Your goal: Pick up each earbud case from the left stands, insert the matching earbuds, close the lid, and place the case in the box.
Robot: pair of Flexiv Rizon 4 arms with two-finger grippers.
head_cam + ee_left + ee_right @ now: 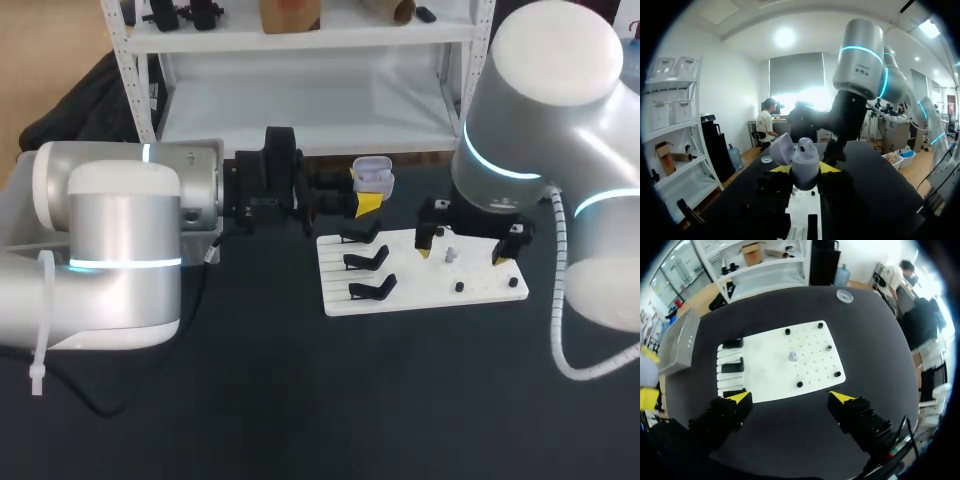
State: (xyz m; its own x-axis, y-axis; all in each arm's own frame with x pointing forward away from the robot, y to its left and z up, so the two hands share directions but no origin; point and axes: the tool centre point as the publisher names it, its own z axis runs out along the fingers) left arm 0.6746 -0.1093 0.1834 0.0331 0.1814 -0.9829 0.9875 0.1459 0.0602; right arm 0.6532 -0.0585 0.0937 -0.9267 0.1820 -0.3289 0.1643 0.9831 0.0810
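Earbud case (805,165), lid open, sits clamped upright in the left gripper (805,171); the right gripper (791,397), spread apart, hovers with 1 earbud (793,356) straight ahead of it.

Head view high behind, looking down on bench (250,400), left wrist low, level, right wrist above shared white board (765,365).

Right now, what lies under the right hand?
Under the open right hand lies the white board, with one small pale earbud near its middle and five small black knobs around it. In the head view the arm hides part of the board's far edge.
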